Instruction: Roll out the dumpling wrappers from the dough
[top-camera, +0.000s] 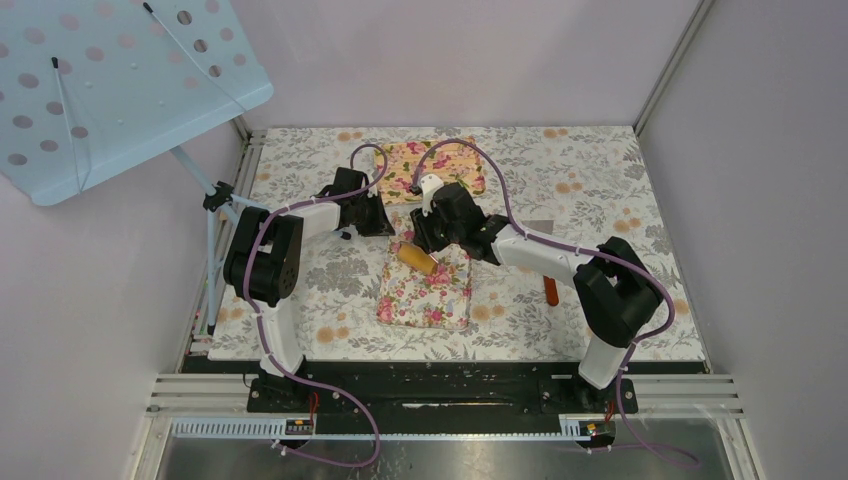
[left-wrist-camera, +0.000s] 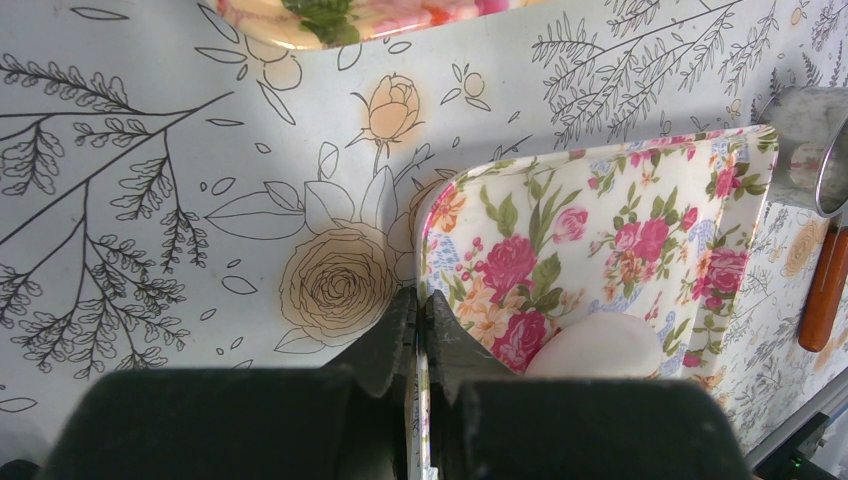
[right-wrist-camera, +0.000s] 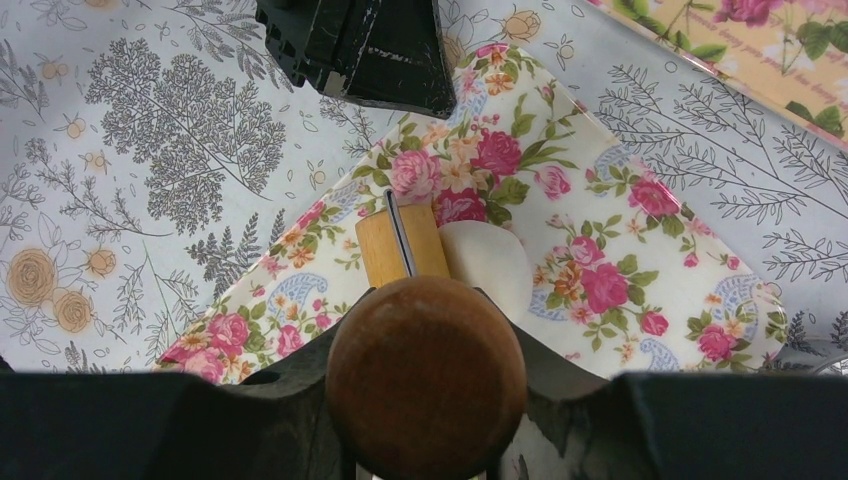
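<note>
Fingers (left-wrist-camera: 396, 340) of the left gripper (left-wrist-camera: 420, 345) pressed together, pinching the rim of the floral tray (left-wrist-camera: 600, 230) at its corner; the rim's edge runs up between the two pads. Right gripper (right-wrist-camera: 425, 420) closed around the dark round handle of the wooden roller (right-wrist-camera: 400, 245), fingers on either side of the knob, pale barrel pointing away from the wrist camera and low over the tray. Dough (right-wrist-camera: 492, 265): a white, smooth, flattish lump lying on the tray, just beside the barrel and apparently touching it; its near part is hidden under the handle. From the left wrist view the dough shows as a pale oval near the tray's middle, to the right of the fingers. From overhead it is hidden by the right wrist; the roller shows as a short tan cylinder. Tray sits mid-surface (top-camera: 300, 290) on a grey flower-print cloth, between the two arms. Second floral tray (top-camera: 430, 165), yellower, lies farther back, just apart from the first. Shiny metal object (left-wrist-camera: 800, 130) and an orange handle (left-wrist-camera: 825, 290) lie just beyond the tray's right side; shape unclear at frame edge. Pale blue perforated panel (top-camera: 120, 80) at far left, raised on a stand.
</note>
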